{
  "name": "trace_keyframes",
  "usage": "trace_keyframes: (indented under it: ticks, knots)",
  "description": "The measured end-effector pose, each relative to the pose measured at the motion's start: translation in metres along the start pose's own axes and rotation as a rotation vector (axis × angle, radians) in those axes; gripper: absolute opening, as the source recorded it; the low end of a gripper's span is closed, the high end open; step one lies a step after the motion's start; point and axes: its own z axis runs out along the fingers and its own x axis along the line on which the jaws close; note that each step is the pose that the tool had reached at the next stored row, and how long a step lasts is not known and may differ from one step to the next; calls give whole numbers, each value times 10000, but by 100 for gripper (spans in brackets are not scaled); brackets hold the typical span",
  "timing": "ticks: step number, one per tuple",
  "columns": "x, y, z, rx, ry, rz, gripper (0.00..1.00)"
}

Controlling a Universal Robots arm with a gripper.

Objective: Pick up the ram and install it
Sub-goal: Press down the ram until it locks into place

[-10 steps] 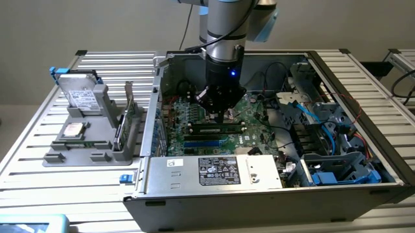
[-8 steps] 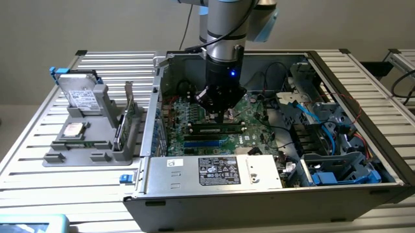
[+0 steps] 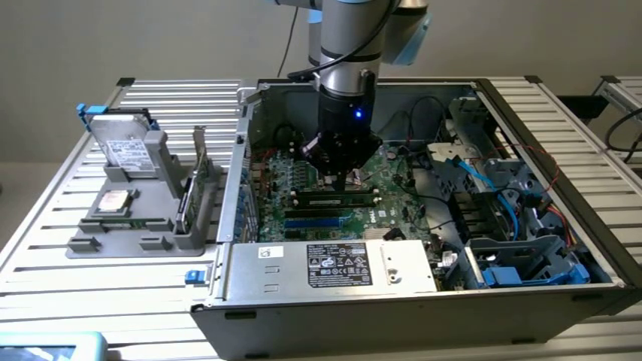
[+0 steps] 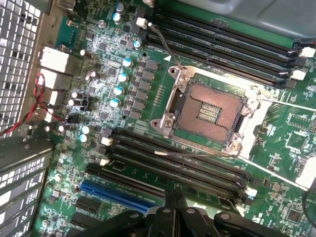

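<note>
One ram (image 3: 336,201) on the list: where is it lying, and how far is the job getting? (clerk)

It is sitting along a black memory slot (image 3: 336,194) on the motherboard (image 3: 301,177), directly beneath the pincer (image 3: 341,180). The pick-up is looking done. By my judgement the seating is under way, though whether the end clips are latching is too small to tell. (checker)

Pincer state? (clerk)

Its fingers (image 4: 174,200) are pressing together with nothing between them, and its tip is hanging right over the stick, at or near touching. (checker)

Other stock? (clerk)

An open processor socket (image 4: 210,111) is lying just beyond the pincer, and a blue slot (image 4: 116,192) is running close beside it. A grey holder (image 3: 140,226) is standing well apart from the pincer, outside the computer case (image 3: 401,316), carrying a hard drive (image 3: 125,147) and an upright expansion card (image 3: 201,173). (checker)

Any writing? (clerk)

A dark label with rows of marks and a white sticker are showing on the power supply (image 3: 331,263), near the pincer on the camera's side. The label text is too small to read, and I am making out a Dell brand name on the motherboard. (checker)
</note>
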Motion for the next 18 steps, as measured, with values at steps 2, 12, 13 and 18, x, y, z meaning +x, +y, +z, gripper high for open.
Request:
trace_keyframes:
  ticks: [2,12,13,18]
  knots:
    - [0,0,0,-3,5,172,11]
    - [0,0,0,-21,17,1021,11]
    - [0,0,0,-22,19,1104,11]
    - [0,0,0,-35,34,1501,11]
